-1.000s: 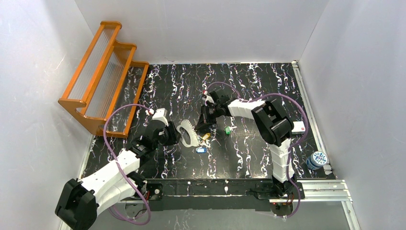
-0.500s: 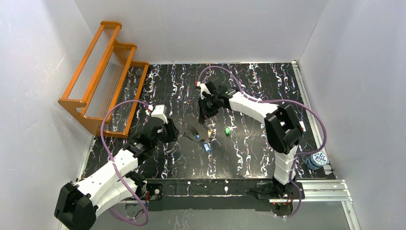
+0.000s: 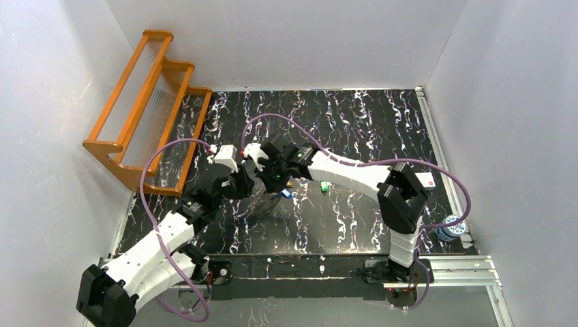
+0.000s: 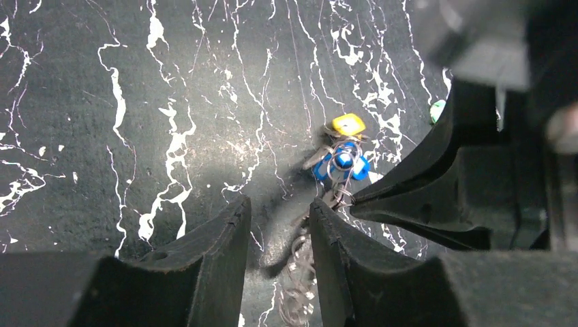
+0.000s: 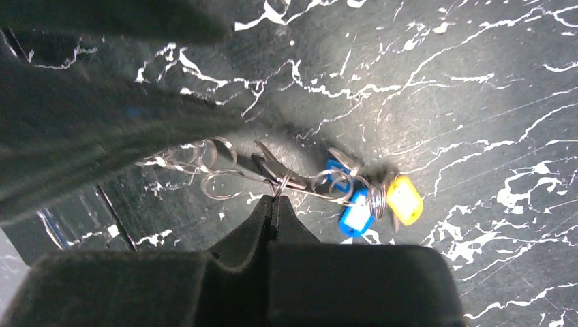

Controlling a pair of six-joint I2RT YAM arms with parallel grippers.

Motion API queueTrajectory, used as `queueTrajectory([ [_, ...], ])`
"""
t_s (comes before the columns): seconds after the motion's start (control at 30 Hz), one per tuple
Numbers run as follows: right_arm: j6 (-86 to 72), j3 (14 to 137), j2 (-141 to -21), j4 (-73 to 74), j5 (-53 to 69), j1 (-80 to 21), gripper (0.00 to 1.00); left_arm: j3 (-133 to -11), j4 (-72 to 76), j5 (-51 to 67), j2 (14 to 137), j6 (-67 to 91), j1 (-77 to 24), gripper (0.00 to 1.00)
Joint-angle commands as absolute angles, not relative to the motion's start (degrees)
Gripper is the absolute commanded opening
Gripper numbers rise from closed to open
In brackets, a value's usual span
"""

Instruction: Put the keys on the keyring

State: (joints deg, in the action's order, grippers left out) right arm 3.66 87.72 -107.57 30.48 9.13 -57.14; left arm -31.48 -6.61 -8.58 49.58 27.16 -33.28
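Observation:
My left gripper (image 3: 253,194) (image 4: 279,204) has its jaws partly apart, with nothing between them. The right gripper (image 5: 275,197) (image 3: 276,182) is shut, pinching a thin wire ring just in front of the left fingertips. On the wire hang two blue keys (image 5: 354,218) (image 4: 344,162) and a yellow key (image 5: 403,199) (image 4: 348,125). More wire rings (image 5: 204,178) run left under the left gripper. A green key (image 3: 325,185) (image 4: 437,109) lies loose on the black mat to the right.
An orange stepped rack (image 3: 146,102) stands at the back left against the wall. A small blue-and-white tub (image 3: 451,227) sits on the mat at the right, and a white-and-red block (image 3: 426,180) lies at the mat's right edge. White walls close in on three sides.
My right gripper has turned and risen close beside the left gripper. The keyring has turned from a flat pale oval to a grey sliver.

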Motion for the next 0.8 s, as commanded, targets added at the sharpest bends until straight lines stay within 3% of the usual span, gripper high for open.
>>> queueTrajectory([
  [0.0, 7.89, 82.87, -101.55, 28.43, 8.65, -56.34, 0.01, -30.83, -7.37, -9.15, 46.12, 25.88, -33.27, 0.35],
  [0.23, 11.86, 72.02, -91.15, 14.42, 9.39, -56.34, 0.01, -27.61, -1.47, -3.59, 43.12, 24.86, -33.26, 0.34],
  [0.53, 22.04, 58.70, -80.88, 1.39, 19.65, -56.33, 0.01, -25.66, 8.53, 6.13, 43.66, 22.94, -33.31, 0.36],
  [0.77, 29.05, 59.07, -79.38, 4.29, 19.28, -56.28, 0.01, -26.37, 11.87, 15.69, 42.89, 12.93, -33.27, 0.37],
])
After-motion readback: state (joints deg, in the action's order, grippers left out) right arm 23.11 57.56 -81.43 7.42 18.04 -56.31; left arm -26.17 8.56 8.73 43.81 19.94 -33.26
